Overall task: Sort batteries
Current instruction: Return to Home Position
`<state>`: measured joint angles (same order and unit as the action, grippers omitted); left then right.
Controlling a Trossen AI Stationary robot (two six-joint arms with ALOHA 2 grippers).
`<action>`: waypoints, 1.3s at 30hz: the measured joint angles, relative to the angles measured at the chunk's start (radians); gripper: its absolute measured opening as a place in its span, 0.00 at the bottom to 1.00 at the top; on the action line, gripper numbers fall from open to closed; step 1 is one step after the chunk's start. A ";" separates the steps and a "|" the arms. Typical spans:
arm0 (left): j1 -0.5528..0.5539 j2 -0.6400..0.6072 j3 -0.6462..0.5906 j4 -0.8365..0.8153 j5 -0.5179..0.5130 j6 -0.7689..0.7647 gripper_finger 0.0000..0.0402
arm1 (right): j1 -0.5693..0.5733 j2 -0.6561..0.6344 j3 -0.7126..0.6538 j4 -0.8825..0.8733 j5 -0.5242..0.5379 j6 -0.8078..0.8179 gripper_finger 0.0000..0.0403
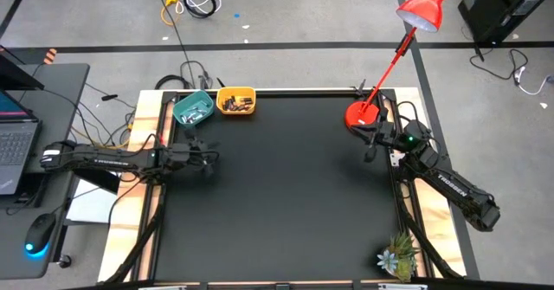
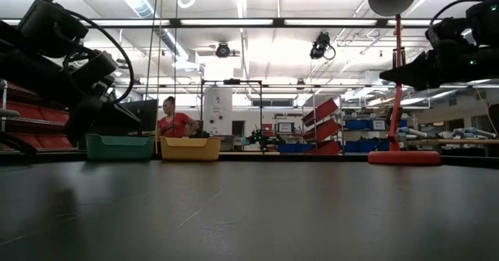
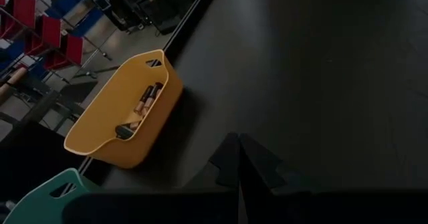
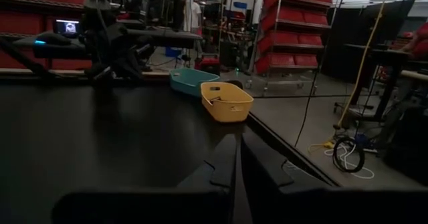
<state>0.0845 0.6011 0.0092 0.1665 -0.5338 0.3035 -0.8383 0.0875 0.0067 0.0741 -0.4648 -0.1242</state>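
From above, a black table mat (image 1: 286, 195) was shown, and no loose battery was seen lying on it. At its back edge, toward the left arm's side, two bins were set side by side. Whitish-silver batteries (image 1: 196, 113) were heaped in a teal bin (image 1: 193, 109), and dark copper-ended batteries (image 1: 230, 106) were gathered in a yellow bin (image 1: 235, 100). The left gripper (image 1: 208, 162) was held over the mat just in front of the teal bin. The right gripper (image 1: 370, 143) was held near the base of a red desk lamp (image 1: 359, 114).

At table height, both bins were seen at the far edge, with a person (image 2: 173, 122) in the room behind them. No battery could be made out on the mat.

Past the left wrist, that claw's two fingers were seen pressed together with nothing between them. The dark batteries were seen lying inside the yellow bin.

Past the right wrist, that claw's fingers were likewise closed and empty, and both bins were seen far across the table.

The sorting was judged finished. Nothing was left to pick up, and only the arms' retreat to rest seemed outstanding.
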 joint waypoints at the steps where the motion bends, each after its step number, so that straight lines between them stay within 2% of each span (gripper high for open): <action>1: 0.000 0.000 0.000 0.001 0.000 0.000 0.02 | 0.000 0.002 0.000 0.000 0.000 0.000 0.08; 7: 0.000 0.000 0.000 0.000 0.000 0.000 0.02 | 0.009 0.054 0.000 -0.001 0.002 0.000 0.08; 15: 0.000 -0.009 0.000 0.002 0.000 0.000 0.02 | 0.020 0.058 0.000 0.000 0.002 0.000 0.09; 21: 0.000 -0.105 -0.001 -0.023 0.000 0.000 0.02 | 0.020 -0.024 0.000 0.000 0.005 -0.001 0.08; 23: 0.000 -0.154 -0.001 -0.028 0.000 -0.001 0.02 | 0.041 -0.088 0.000 0.002 0.007 -0.002 0.08; 29: 0.000 -0.240 -0.001 -0.040 0.000 -0.001 0.02 | 0.141 -0.085 0.000 0.138 0.000 -0.003 0.08; 39: 0.000 -0.330 -0.001 -0.098 0.001 -0.001 0.02 | 0.287 -0.084 0.000 0.157 0.000 -0.003 0.09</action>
<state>0.0841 0.2713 0.0078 0.0681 -0.5331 0.3023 -0.5509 0.0036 0.0063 0.2310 -0.4648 -0.1268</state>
